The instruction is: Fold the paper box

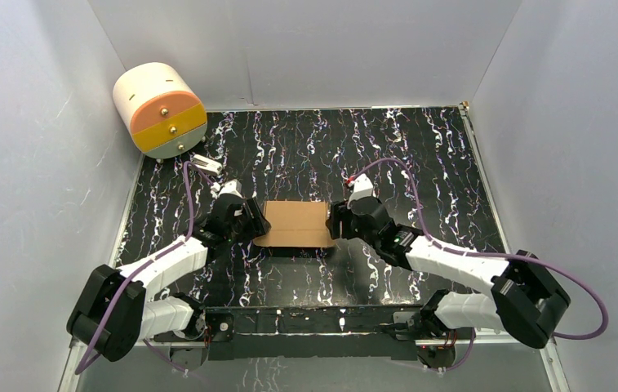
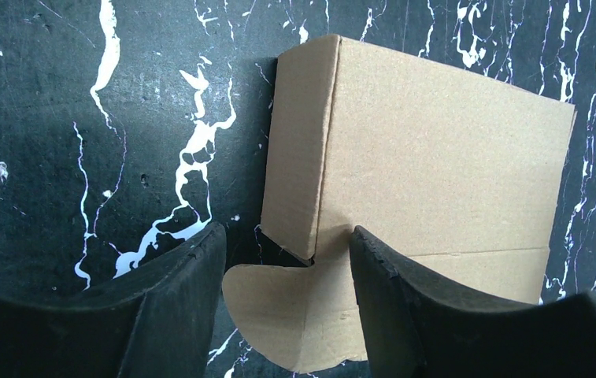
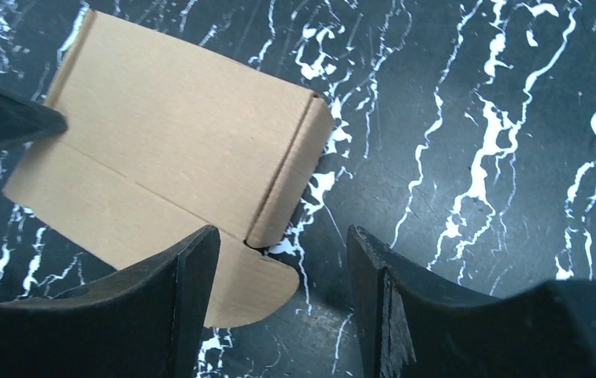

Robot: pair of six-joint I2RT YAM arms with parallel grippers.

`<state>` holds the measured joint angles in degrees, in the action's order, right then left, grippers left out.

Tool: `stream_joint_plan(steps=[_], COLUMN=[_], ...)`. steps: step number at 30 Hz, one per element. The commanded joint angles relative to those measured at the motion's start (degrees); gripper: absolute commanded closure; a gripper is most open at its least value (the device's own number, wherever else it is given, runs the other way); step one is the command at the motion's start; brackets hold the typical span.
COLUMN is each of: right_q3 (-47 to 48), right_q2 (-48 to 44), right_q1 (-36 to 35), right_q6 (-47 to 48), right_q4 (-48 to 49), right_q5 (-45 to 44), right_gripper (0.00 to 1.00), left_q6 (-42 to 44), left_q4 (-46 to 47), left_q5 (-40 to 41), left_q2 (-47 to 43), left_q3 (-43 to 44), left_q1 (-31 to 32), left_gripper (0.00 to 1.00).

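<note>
Your paper box [image 1: 295, 223] sat on the table [image 1: 420, 163], pretty much dead centre between the two arms and a bit toward the near edge. From the top it just read as a plain brown rectangle. Up close, the left wrist view showed the box [image 2: 436, 173] with a narrow end wall folded up along one edge, a crease running across the near part, and a rounded tab [image 2: 267, 315] sticking out above the table at the corner. The right wrist view showed the same deal at the other end of the box [image 3: 176, 150]: end wall up, another rounded tab [image 3: 255, 287] sticking out beside it.

Your left gripper [image 1: 252, 220] was right at the box's left end. Its jaws were apart, one finger [image 2: 176, 307] over bare table and the other [image 2: 405, 307] over the cardboard, with the corner and tab in the gap. I couldn't see them pinching anything. Your right gripper [image 1: 338, 222] mirrored that at the right end. Its jaws were also apart, one finger [image 3: 161, 315] over the box's near strip and the other [image 3: 405, 315] over bare table, nothing clamped.

Further out, a cream, orange and yellow drawer unit [image 1: 161, 110] sat at the far left corner, well apart from the box, up against the white wall [image 1: 289, 49]. Purple cables [image 1: 420, 188] ran along both arms.
</note>
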<state>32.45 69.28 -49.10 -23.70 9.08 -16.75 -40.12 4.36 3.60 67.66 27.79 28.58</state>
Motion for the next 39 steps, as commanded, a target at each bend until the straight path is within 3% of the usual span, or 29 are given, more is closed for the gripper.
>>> stream_joint_plan(steps=[1, 14, 26, 34, 39], right_q3=[1.6, -3.9, -5.1, 1.2, 5.2], right_q2=[0.1, 7.6, 8.7, 2.0, 0.0], right_q1=[0.5, 2.5, 2.6, 2.6, 2.1], right_q6=[0.2, -4.0, -4.4, 8.6, 18.4], right_q4=[4.5, 12.8, 10.5, 4.0, 0.8], right_q5=[4.3, 4.0, 4.7, 8.0, 14.9], right_gripper=[0.31, 0.44, 0.48, 0.4, 0.27], left_q6=[0.4, 0.2, -2.4, -3.4, -2.1], left_q4=[-1.8, -1.1, 3.4, 4.0, -0.6], left_q5=[0.2, -0.8, -6.1, -7.3, -5.3], left_q2=[0.0, -0.5, -1.0, -2.5, -5.4], left_q3=[-1.2, -1.7, -3.2, -2.9, 0.2], left_q1=[0.0, -0.1, -0.1, -0.1, -0.1], left_gripper=[0.44, 0.45, 0.54, 0.58, 0.48])
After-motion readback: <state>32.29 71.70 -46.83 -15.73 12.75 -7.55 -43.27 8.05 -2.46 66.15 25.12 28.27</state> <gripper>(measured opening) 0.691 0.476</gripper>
